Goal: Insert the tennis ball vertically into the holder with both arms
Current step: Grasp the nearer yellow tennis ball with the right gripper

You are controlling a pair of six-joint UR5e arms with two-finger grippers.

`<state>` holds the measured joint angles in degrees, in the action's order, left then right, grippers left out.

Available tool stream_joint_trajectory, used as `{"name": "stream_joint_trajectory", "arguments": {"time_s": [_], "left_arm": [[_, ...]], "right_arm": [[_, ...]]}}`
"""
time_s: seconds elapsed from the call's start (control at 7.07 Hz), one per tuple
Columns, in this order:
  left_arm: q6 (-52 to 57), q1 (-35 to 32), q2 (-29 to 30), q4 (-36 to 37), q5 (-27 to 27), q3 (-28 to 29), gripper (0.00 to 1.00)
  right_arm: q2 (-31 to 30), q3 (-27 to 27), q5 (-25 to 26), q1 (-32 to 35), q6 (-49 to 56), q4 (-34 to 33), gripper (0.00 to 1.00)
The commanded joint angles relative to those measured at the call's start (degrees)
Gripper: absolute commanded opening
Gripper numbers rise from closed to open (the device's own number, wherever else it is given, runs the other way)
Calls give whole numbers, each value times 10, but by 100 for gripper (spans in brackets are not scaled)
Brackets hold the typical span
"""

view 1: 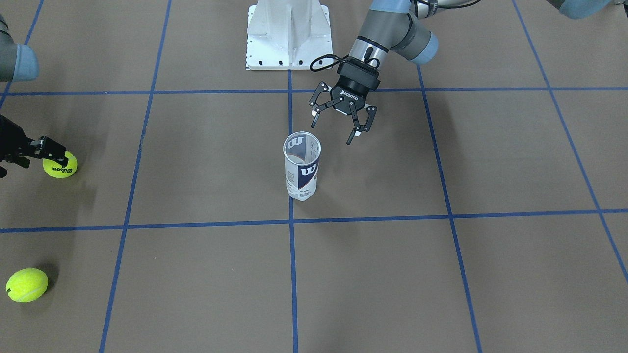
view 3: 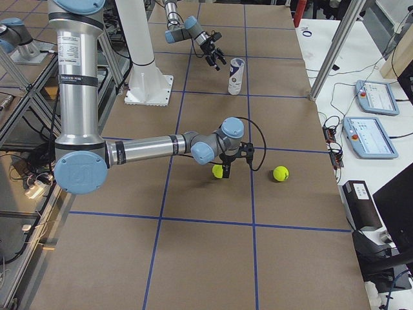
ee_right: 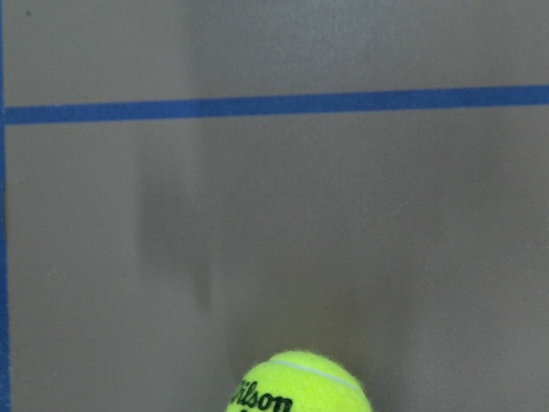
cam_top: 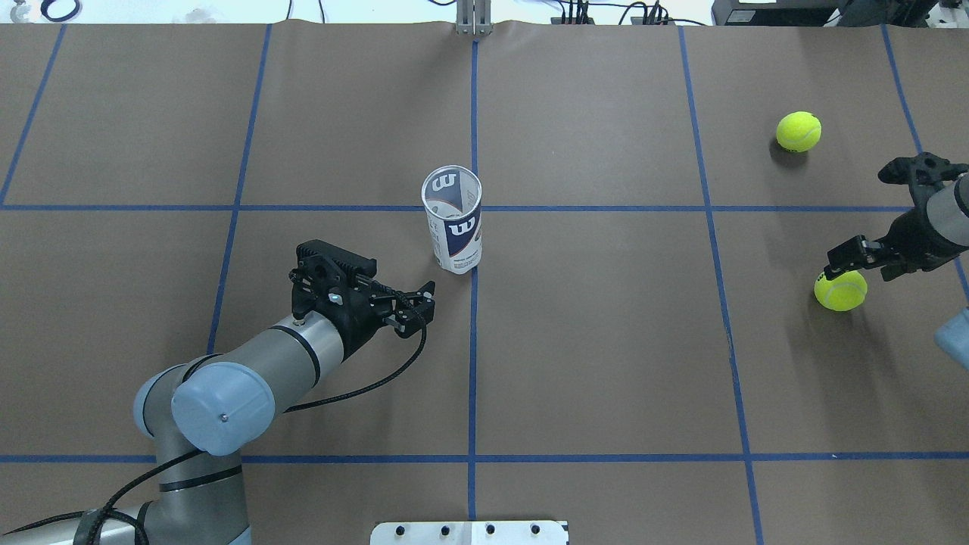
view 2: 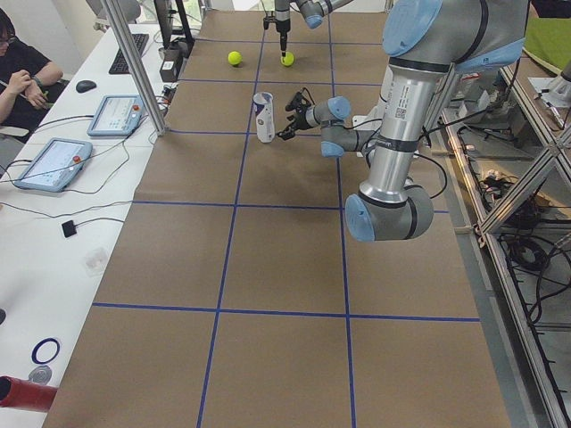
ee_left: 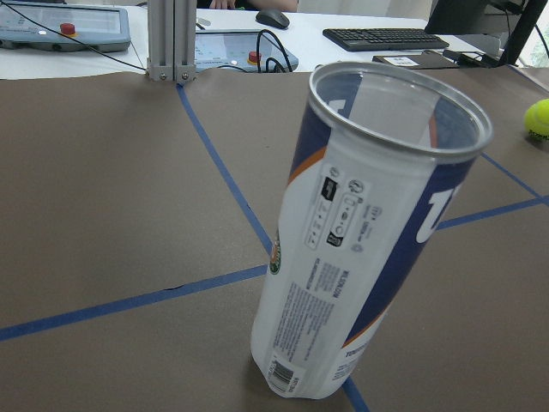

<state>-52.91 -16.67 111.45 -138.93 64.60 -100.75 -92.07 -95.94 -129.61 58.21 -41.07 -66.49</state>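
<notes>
— Loose tennis ball (view 1: pixel 27 284) lower left, close to the frame edge, open table (view 1: pixel 196 294) beside it. Holder (view 1: pixel 301 166)?
— Holder upright mid-frame on the centre tape line (view 1: pixel 293 269), "W" label legible, table bare all round.
— Claws?
— Left gripper (view 1: pixel 332 133), marked "ROBOTIQ", spread open just upper right of the rim, not touching. Right gripper (cam_top: pixel 855 219) spread wide, one finger (view 1: pixel 53 149) over the "Wilson" ball (view 1: pixel 60 165).
</notes>
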Motion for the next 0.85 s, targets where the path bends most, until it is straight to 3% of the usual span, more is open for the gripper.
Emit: {"name": "stream_joint_trajectory", "arguments": {"time_s": [0.0, 0.28, 0.42, 0.71], "left_arm": [[0, 0, 0, 0, 0, 1, 98], [0, 0, 0, -1, 0, 6, 98], [0, -1, 0, -1, 0, 6, 98], [0, -1, 0, -1, 0, 6, 98]], "right_arm": [[-3, 6, 10, -16, 5, -1, 100], [4, 10, 10, -27, 5, -3, 98], [5, 19, 11, -32, 5, 0, 85], [7, 19, 10, -31, 5, 3, 17]]}}
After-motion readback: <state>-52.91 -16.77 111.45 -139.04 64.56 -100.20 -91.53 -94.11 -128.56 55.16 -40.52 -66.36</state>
